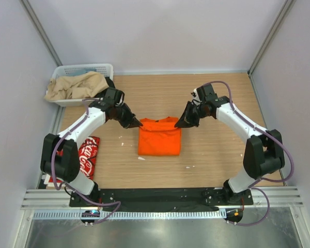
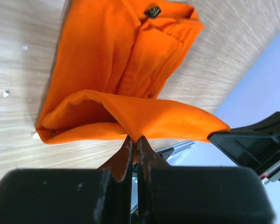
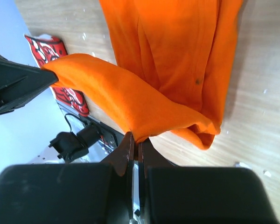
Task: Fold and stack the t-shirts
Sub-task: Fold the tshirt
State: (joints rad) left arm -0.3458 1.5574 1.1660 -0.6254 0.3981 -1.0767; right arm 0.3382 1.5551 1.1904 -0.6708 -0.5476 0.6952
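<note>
The orange t-shirt lies partly folded in the middle of the wooden table. My left gripper is shut on its far left corner, and my right gripper is shut on its far right corner. Both hold the far edge lifted well off the table. In the left wrist view the orange cloth is pinched at the jaws. In the right wrist view the orange cloth is pinched the same way. The red t-shirt with white lettering lies folded at the table's left edge and also shows in the right wrist view.
A white slatted basket with beige cloth spilling over it stands at the far left corner. Grey walls close in the table on three sides. A black rail runs along the near edge.
</note>
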